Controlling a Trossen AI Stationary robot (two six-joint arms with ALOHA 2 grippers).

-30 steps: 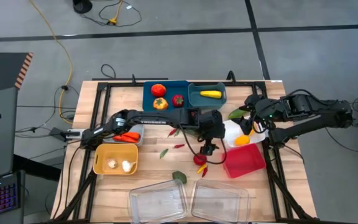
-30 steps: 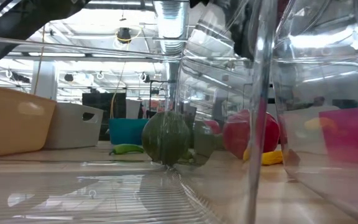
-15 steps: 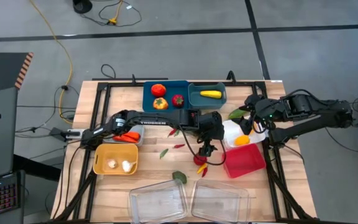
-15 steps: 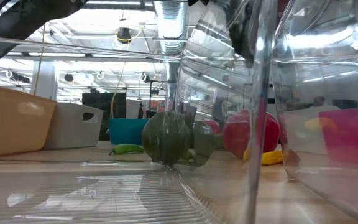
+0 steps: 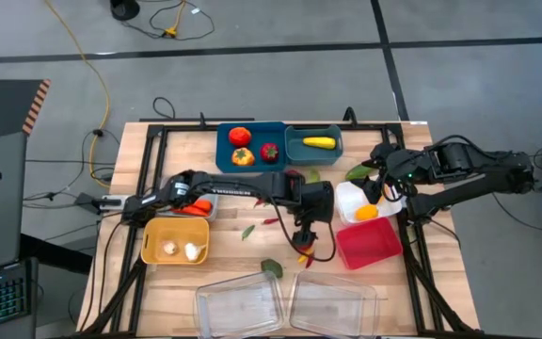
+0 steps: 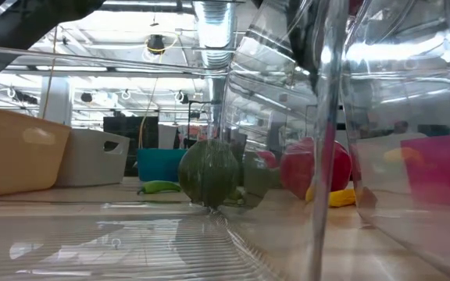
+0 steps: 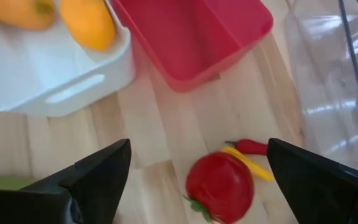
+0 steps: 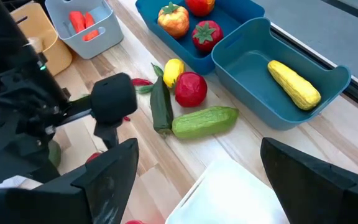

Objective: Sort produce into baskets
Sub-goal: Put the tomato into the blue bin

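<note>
My left gripper [image 5: 305, 234] [image 7: 199, 149] is open above the table's middle. Its fingers stand on either side of a red toy tomato [image 7: 219, 186] that lies on the wood beside a red chili [image 7: 252, 147] and a yellow chili [image 7: 244, 163]. It touches none of them. The magenta-red bin [image 5: 370, 243] and the white bin [image 5: 358, 200] with orange fruit lie just beyond. My right gripper [image 5: 376, 185] [image 8: 194, 152] is open and empty over the white bin's far edge.
Two teal bins [image 5: 250, 141] [image 5: 313, 143] with produce stand at the far edge. The grey bin [image 5: 194, 202] and tan-yellow bin [image 5: 175, 240] are at the left, two clear trays [image 5: 240, 306] [image 5: 332, 303] at the near edge. Loose cucumber [image 8: 204, 120], lemon and peppers lie mid-table.
My left gripper has moved a little toward the table's near edge, onto the spot over the red tomato, and has stayed open. The tomato has kept its place.
</note>
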